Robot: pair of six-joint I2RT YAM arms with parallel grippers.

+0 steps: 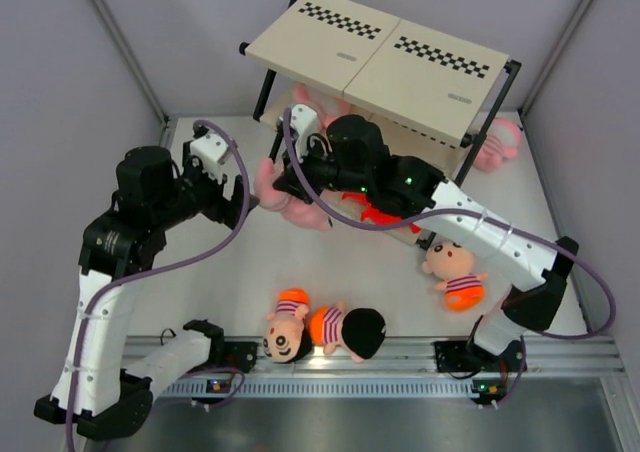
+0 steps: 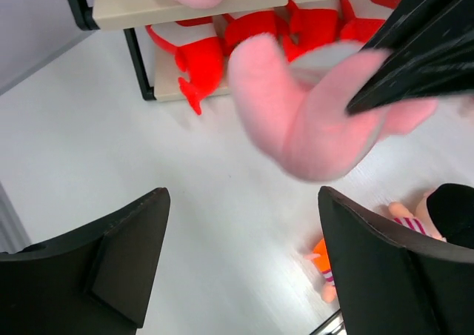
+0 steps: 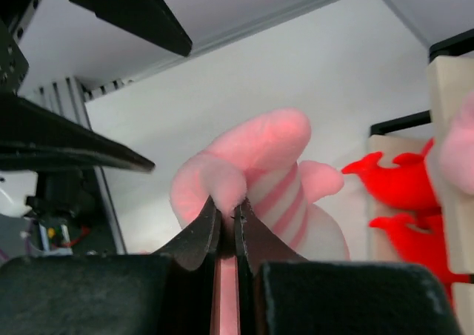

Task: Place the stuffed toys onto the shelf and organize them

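- Top external, mid-frame: pink plush animal (image 1: 292, 210) is held over the table (image 1: 230, 272), just below-left of the shelf (image 1: 380, 52). The shelf front lies up and to the right of it.
- Plush's long axis runs approx upper left to lower right.
- Right pincer (image 3: 226, 215) is clamped tight on a fold of the plush, so the right arm's the nearer one.
- Left pincer (image 2: 243, 194) sits just left of the plush, jaws wide apart, nothing btwn them.
- My guess: right arm carries it to a tier. Red toys (image 2: 200, 64) already crowd a lower board.
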